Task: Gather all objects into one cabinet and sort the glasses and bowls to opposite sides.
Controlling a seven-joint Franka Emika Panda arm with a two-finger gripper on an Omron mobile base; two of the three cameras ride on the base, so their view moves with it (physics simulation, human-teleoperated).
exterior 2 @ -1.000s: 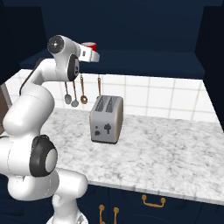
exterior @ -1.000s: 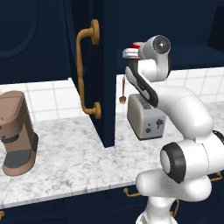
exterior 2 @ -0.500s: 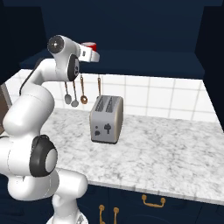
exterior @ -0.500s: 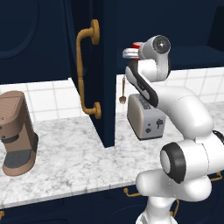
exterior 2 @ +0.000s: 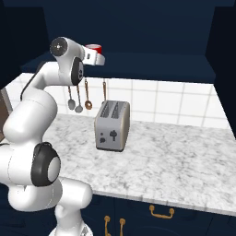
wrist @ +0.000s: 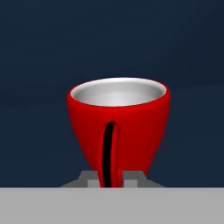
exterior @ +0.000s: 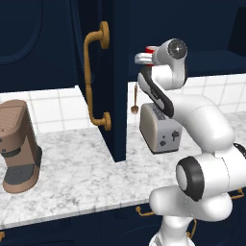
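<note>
We found the gripper (wrist: pixel 111 178) pinching the red cup (wrist: pixel 118 127) by its handle, high above the toaster (exterior 2: pixel 112 126); such a thin hold risked the cup swinging or slipping

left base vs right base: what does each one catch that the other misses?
Left base: the navy cabinet door with its curved brass handle, and a brown coffee machine on the counter to its left.

Right base: hanging utensils on the tiled wall, four of them, against one in the left base view, and brass drawer pulls below the counter's right stretch.

Both: the silver toaster on the marble counter, the white arm, and the red cup raised at the claw above the toaster.
</note>
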